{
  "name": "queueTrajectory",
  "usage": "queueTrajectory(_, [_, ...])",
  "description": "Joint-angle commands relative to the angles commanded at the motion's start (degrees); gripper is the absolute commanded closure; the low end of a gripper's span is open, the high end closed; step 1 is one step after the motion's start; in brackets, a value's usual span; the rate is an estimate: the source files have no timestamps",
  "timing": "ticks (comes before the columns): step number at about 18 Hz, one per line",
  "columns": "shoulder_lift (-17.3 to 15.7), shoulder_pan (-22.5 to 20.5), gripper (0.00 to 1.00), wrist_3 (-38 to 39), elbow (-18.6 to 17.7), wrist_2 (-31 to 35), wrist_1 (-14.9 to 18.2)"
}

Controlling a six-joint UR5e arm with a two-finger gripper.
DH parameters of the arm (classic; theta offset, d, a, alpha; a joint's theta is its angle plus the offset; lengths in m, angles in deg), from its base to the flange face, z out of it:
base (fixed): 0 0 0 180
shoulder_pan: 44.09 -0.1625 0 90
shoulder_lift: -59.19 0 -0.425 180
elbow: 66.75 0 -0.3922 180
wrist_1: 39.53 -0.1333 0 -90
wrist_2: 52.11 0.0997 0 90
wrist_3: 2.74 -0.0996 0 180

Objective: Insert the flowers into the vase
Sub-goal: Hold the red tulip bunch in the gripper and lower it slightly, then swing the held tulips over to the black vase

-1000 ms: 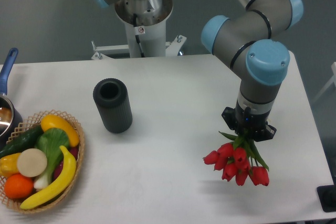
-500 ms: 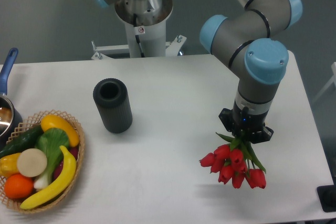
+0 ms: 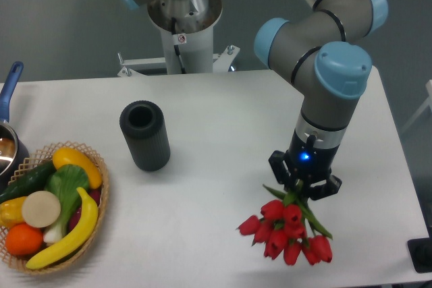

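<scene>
The flowers [image 3: 283, 233], red tulip heads with green leaves, hang below my gripper [image 3: 302, 185] at the front right of the table. The gripper is shut on their stems, which show below it; its fingertips are visible. The heads point down toward the table's front edge. The vase [image 3: 144, 134], a dark ribbed cylinder with an open round mouth, stands upright left of centre, well apart from the gripper and the flowers.
A woven basket [image 3: 101, 207] of fruit and vegetables sits at the front left. A blue-handled pot [image 3: 8, 141] is at the left edge. The robot's base [image 3: 182, 21] stands behind the table. A dark object [image 3: 420, 255] lies at the front right corner.
The gripper with the flowers has moved left and toward the front edge, lower in the picture. The vase has not moved.
</scene>
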Motion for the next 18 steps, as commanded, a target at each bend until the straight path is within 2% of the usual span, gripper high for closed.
queueTrajectory(5, [-0.9, 1.3, 1.0, 1.8, 0.1, -10.2, -0.4])
queueTrajectory(7, [-1.9, 3.1, 1.0, 1.8, -1.3, -11.6, -4.1])
queueTrajectory(8, [-2.3, 3.9, 1.0, 2.2, -2.4, -13.4, -7.4])
queueTrajectory(10, [-3.2, 4.7, 1.0, 5.4, -5.3, -20.0, -13.2])
queueTrajectory(11, [-5.3, 4.8, 1.0, 6.1, -7.3, -23.3, -14.6])
queueTrajectory(15, [-10.1, 4.1, 1.0, 6.0, -12.5, -35.6, -15.0])
queueTrajectory(18, [-14.7, 2.9, 1.0, 4.9, -17.7, -40.4, -15.1])
